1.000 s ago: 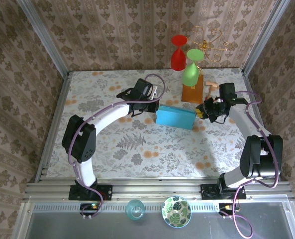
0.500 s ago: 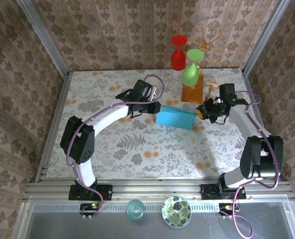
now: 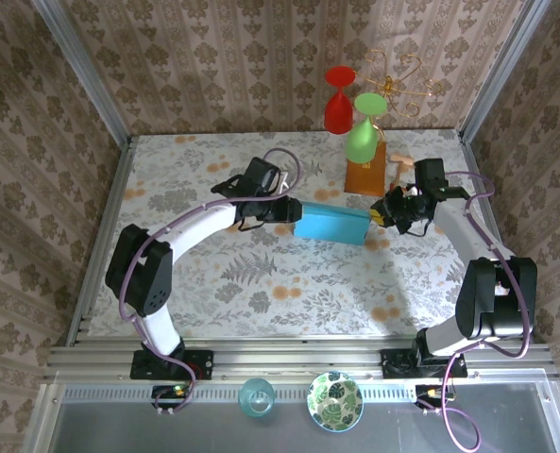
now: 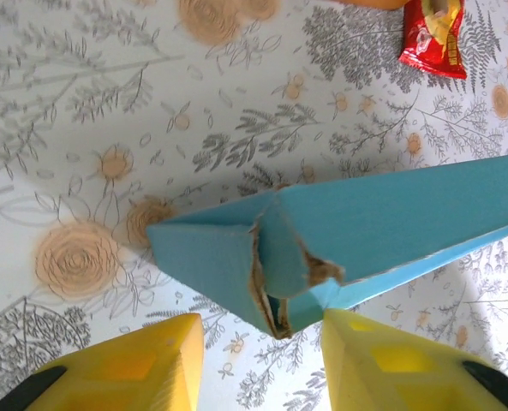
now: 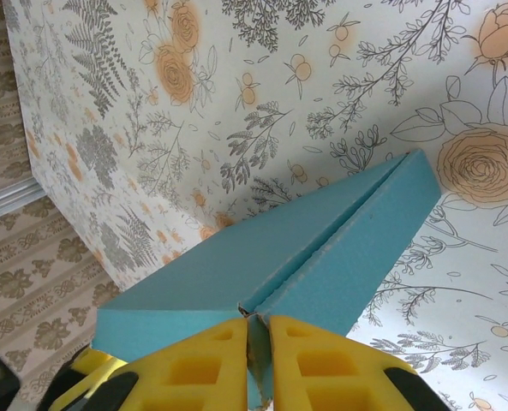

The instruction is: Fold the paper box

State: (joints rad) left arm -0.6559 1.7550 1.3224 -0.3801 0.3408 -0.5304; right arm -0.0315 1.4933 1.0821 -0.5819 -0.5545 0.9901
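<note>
The sky-blue paper box (image 3: 331, 224) is folded into a long closed shape in the middle of the table. My right gripper (image 3: 383, 215) grips its right end. The right wrist view shows the yellow fingers (image 5: 202, 364) of the right gripper (image 5: 258, 324) pinched on a thin flap at the seam of the paper box (image 5: 236, 274). My left gripper (image 3: 287, 209) is at the box's left end. In the left wrist view the left gripper (image 4: 262, 342) stands open, and the torn corner of the paper box (image 4: 382, 223) lies just ahead of it, untouched.
A brown-orange block (image 3: 365, 175) stands just behind the box, with a green glass (image 3: 363, 137), a red glass (image 3: 338, 104) and a gold wire stand (image 3: 402, 75) beyond it. A red snack packet (image 4: 433, 34) lies on the cloth. A patterned bowl (image 3: 334, 400) and a clear glass (image 3: 257, 397) sit on the near ledge.
My left gripper has opened off the box's left end and drawn back a little to the left. The right gripper keeps its grip and the box stays in place.
</note>
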